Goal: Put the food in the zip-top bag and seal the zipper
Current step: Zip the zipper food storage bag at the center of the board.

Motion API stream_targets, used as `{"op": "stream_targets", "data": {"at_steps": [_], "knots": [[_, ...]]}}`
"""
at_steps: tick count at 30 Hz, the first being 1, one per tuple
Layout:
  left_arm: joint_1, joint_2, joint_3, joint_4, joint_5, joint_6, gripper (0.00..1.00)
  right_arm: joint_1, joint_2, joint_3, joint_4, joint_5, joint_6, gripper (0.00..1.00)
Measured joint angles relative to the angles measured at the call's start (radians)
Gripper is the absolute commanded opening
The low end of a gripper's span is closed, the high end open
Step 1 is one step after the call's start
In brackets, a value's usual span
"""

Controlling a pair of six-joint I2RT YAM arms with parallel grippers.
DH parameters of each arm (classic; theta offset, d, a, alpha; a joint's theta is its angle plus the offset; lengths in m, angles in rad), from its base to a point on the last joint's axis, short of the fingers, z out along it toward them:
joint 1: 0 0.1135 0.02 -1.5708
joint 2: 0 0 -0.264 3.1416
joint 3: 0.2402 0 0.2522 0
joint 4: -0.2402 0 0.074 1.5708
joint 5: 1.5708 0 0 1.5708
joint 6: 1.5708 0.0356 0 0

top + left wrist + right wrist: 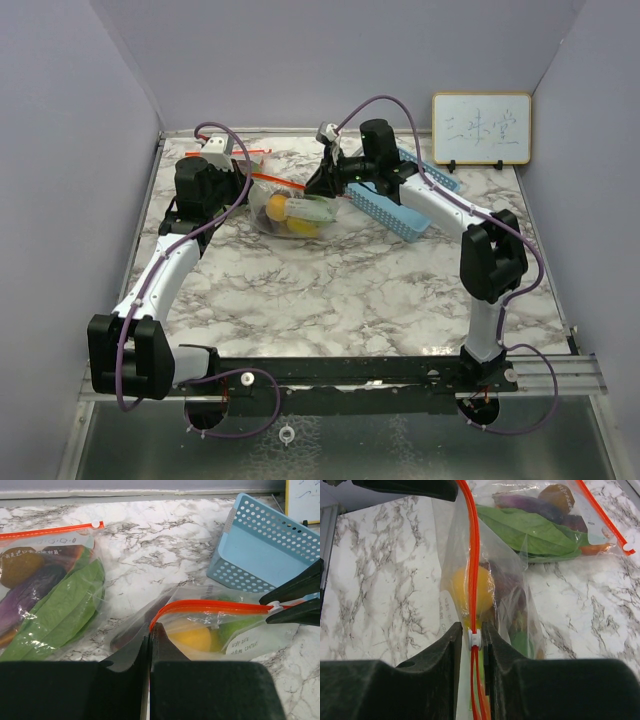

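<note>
Seen from the right wrist, the right gripper (472, 628) has its two fingers close on either side of the white slider (475, 638), one on each flank. The gaps are so thin that the views do not show whether the fingers pinch it.

From there the orange zipper track (472, 555) runs straight away from the fingers, taut and upright. This long axis is what the coming move probably turns on, since the slider can only travel along that line. On the near side of the slider the track shows as two strands, beyond it as one. Whether the mouth is closed cannot be told.

Below the track hangs the zip-top bag (507, 595), resting on the marble table (350, 290). The food is inside it: a yellow fruit (462, 585), a lime-green fruit (235, 627) and something dark.

At the far end of the track the left gripper (151, 640) is clenched on the bag's corner and anchors it. The right arm is thus the one at the slider, and the bag stretches from it toward the robot's left.

Farther out lie a second bag (545, 525), filled with produce, and a blue basket (260, 545).
</note>
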Motion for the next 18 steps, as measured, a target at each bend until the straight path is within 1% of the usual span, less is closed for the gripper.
{"op": "stream_targets", "data": {"at_steps": [1,4,6,10,14,18], "knots": [[0.0,0.0,0.0,0.0,0.0,0.0,0.0,0.0,0.002,0.0,-0.005,0.0,0.0,0.19],[0.0,-0.002,-0.001,0.0,0.0,0.0,0.0,0.0,0.005,0.0,-0.015,0.001,-0.001,0.07],[0.0,-0.004,-0.002,0.0,0.0,0.0,0.0,0.0,0.005,0.0,-0.024,0.002,-0.003,0.03],[0.0,-0.011,-0.009,0.0,0.002,-0.001,0.0,0.0,0.005,0.0,-0.031,0.019,-0.005,0.02],[0.0,-0.018,-0.011,-0.005,0.0,-0.001,0.0,0.002,0.001,-0.002,-0.039,0.09,-0.013,0.02],[-0.006,-0.025,-0.011,-0.028,-0.024,-0.001,0.0,0.002,-0.052,-0.065,-0.053,0.16,-0.039,0.02]]}}
